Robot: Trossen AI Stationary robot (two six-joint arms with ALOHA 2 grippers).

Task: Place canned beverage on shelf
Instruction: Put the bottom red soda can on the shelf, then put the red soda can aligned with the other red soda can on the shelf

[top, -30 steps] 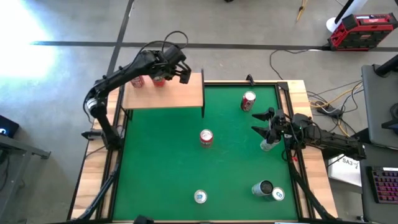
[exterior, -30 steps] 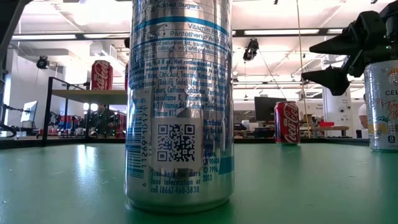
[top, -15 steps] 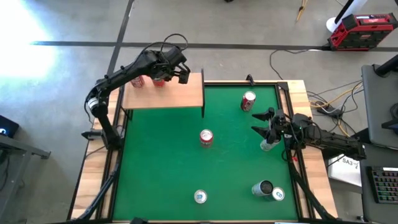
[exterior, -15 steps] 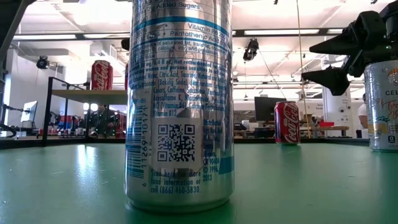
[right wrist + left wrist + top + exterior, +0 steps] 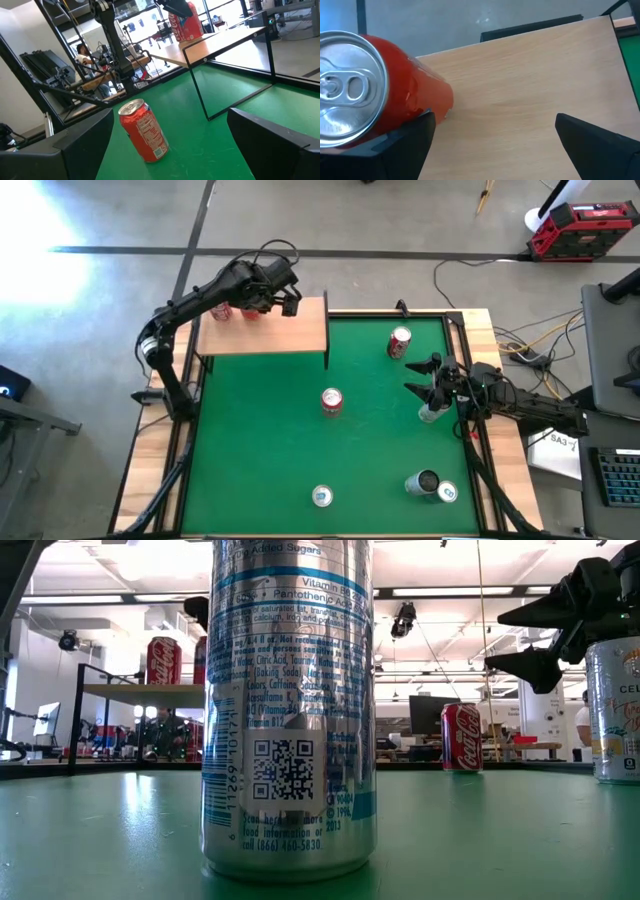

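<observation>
The floor (image 5: 400, 220) around the table is smooth grey, with a dark line (image 5: 400, 254) across it. A red and black toolbox (image 5: 583, 228) sits on it, with loose cables (image 5: 520, 330) nearby. Long ceiling lights (image 5: 440, 592) shine in the big bright room.

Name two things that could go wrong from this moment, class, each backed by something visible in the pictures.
1. The left gripper hangs open beside two red cans at the back of the light-wood shelf; pulling away, a finger may clip the nearer red can and tip it.
2. The right gripper is open above a silver can by the green mat's edge; a careless descent might topple it.
</observation>
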